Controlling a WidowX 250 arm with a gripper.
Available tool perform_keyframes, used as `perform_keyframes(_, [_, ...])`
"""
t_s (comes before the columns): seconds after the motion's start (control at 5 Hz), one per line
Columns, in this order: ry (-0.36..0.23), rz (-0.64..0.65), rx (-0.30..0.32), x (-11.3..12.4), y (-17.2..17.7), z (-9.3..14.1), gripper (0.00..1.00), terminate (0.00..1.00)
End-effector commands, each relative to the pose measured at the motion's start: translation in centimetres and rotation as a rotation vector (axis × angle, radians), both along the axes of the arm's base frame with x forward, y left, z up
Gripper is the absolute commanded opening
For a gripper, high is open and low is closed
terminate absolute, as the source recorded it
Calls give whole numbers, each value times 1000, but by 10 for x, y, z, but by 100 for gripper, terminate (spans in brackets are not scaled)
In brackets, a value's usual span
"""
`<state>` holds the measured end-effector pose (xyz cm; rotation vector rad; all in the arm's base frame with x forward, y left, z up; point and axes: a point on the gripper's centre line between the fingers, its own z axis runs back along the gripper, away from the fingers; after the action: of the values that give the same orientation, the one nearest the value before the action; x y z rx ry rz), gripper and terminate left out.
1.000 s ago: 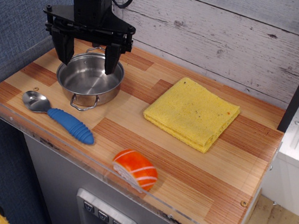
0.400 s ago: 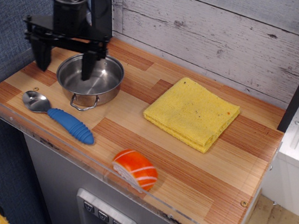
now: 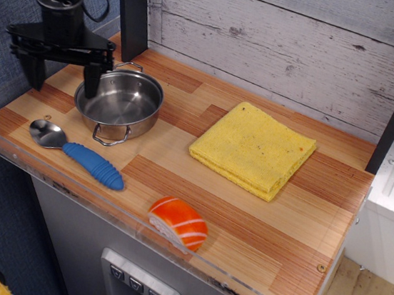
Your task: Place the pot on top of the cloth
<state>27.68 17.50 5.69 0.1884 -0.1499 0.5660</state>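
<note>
The small shiny steel pot [image 3: 119, 104] stands upright on the wooden counter at the left, with thin wire loop handles at front and back. The folded yellow cloth [image 3: 253, 149] lies flat to its right, apart from it, with nothing on it. My gripper [image 3: 61, 79] is open and empty, its two black fingers pointing down. It hangs at the pot's left side; the right finger [image 3: 91, 80] is at the pot's left rim, the left finger [image 3: 36, 71] is further left.
A metal spoon with a blue handle [image 3: 81, 153] lies in front of the pot. An orange-and-white toy sushi [image 3: 179, 223] sits near the front edge. A clear plastic lip [image 3: 136, 230] borders the counter. A plank wall [image 3: 290, 36] stands behind.
My open gripper has moved left, from straddling the pot's back rim to the pot's left side. The pot, cloth, spoon and sushi have not moved.
</note>
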Motion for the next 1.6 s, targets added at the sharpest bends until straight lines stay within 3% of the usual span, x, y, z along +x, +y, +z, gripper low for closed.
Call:
perform_keyframes(0.0, [-75,20,16,22,4,2,100,0])
perform_keyframes(0.4, [-8,32,6,23,9,-23,100,0])
perform_keyframes(0.6, [-49,57,-8,24,8,-25,0,0])
perform_keyframes(1.4, [-126,257,-70,20,3,-7,0,0])
